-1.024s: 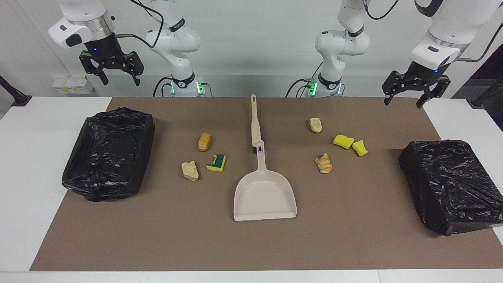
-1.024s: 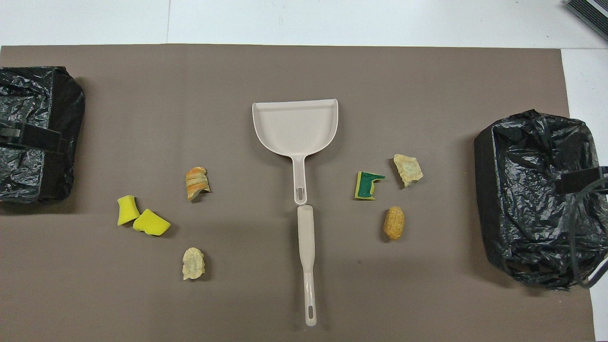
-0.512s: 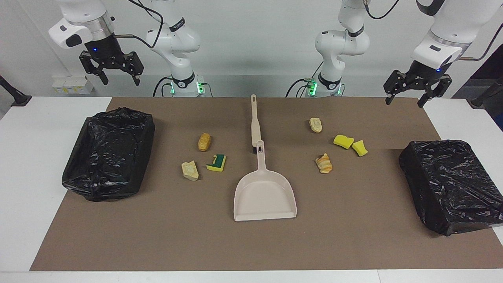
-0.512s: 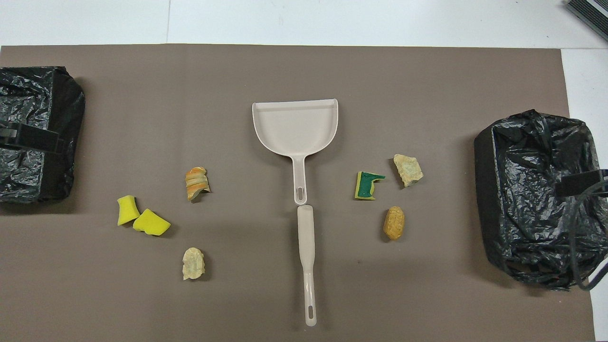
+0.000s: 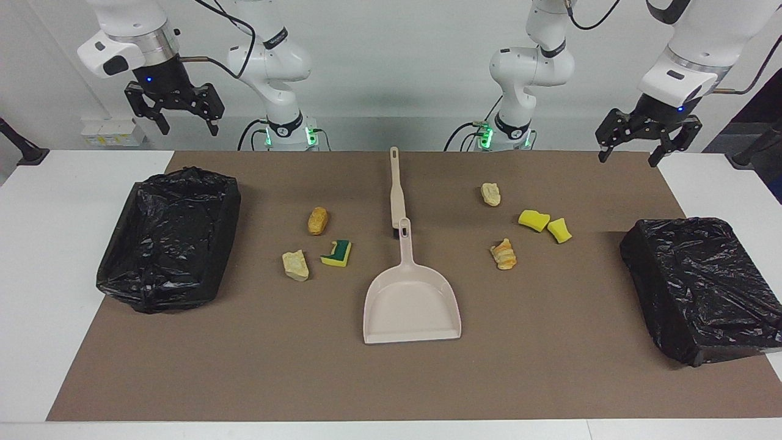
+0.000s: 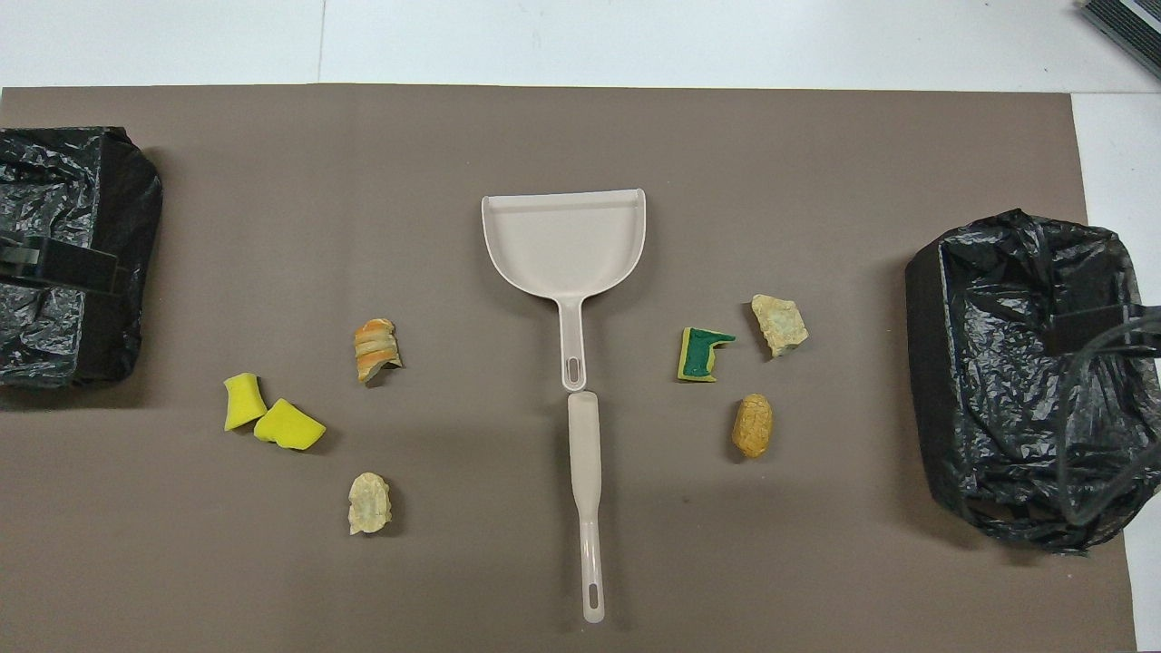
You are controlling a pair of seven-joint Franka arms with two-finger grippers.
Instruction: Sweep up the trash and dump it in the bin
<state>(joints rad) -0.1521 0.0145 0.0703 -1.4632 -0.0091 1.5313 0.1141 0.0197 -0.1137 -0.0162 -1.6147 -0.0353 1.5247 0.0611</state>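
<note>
Seven scraps of trash lie on the brown mat. A tan piece [image 5: 317, 220], a pale piece [image 5: 295, 265] and the green-and-yellow sponge [image 5: 337, 253] lie toward the right arm's end. A pale piece [image 5: 490, 194], two yellow sponge chunks [image 5: 534, 220] [image 5: 559, 230] and an orange-striped piece [image 5: 503, 253] lie toward the left arm's end. The beige dustpan [image 5: 410, 305] lies mid-mat, the beige brush [image 5: 396, 189] in line with its handle, nearer the robots. My right gripper [image 5: 189, 127] hangs open high over its bin. My left gripper [image 5: 627, 160] hangs open high over its own bin.
A bin lined with a black bag [image 5: 171, 238] stands at the right arm's end of the mat, and another [image 5: 702, 287] at the left arm's end. Bare white table [image 5: 36, 275] surrounds the mat.
Both raised grippers have shifted only slightly; the right one has edged a little farther over its bin. Nothing on the mat has moved.
</note>
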